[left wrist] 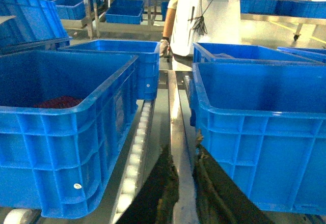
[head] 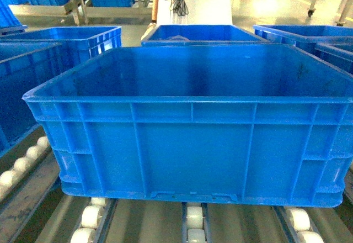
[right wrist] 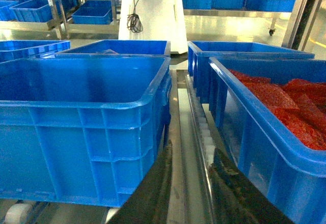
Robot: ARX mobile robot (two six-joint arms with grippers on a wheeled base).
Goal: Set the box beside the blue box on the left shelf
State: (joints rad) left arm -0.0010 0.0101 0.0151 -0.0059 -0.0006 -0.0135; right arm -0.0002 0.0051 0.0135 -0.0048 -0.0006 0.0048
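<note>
Blue box (head: 190, 143) sat on the white rollers (head: 194, 221) of your left shelf (head: 22, 199), another crate (head: 22, 83) just left; both tools' states couldn't be told.

No text, label, brand, number or sign can be read in any view; a small white sticker (left wrist: 77, 186) on one blue crate (left wrist: 61, 137) is illegible.

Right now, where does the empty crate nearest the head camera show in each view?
Head: the box fills the centre.
Left wrist: the right side.
Right wrist: the left side.
Shared landmark: the white-clad figure with a dangling black cable, behind the crates.
</note>
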